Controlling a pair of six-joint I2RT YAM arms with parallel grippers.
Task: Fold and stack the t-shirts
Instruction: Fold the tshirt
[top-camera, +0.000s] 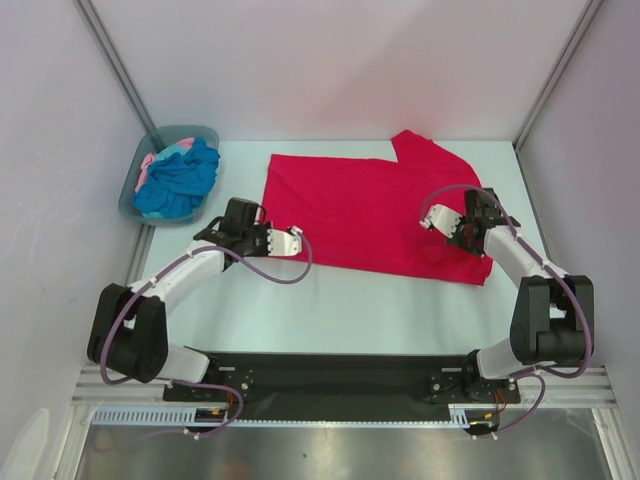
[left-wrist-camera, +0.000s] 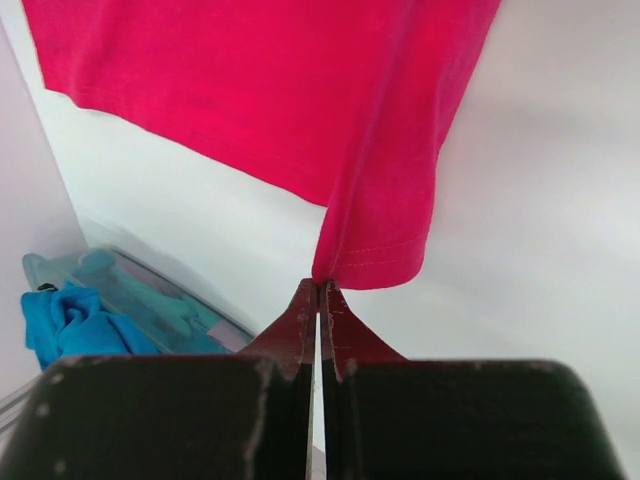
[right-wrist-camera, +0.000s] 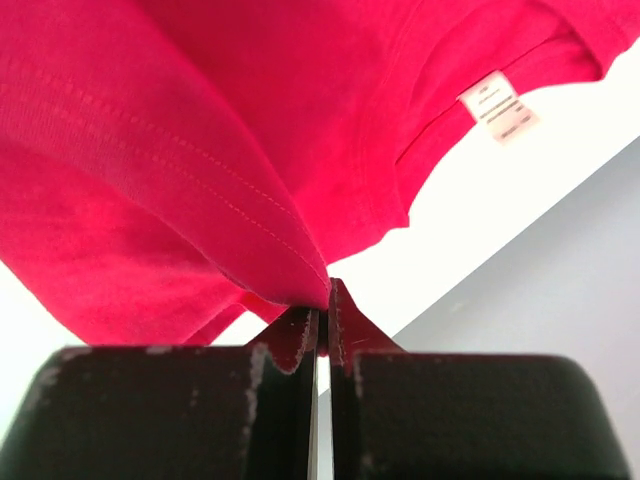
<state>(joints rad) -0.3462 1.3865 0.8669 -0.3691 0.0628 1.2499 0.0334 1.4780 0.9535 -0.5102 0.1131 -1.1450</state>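
Red t-shirt (top-camera: 370, 210) lies spread on the table (top-camera: 330, 300) in the top view. The left gripper (top-camera: 293, 240) and right gripper (top-camera: 432, 218) are at its near side, I judge to lift a fold.
Left wrist: jaws closed, pinching the hem corner.
Right wrist: jaws closed on a cloth ridge.

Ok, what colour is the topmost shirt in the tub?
Turquoise-blue shirt; clearest in the top external view.
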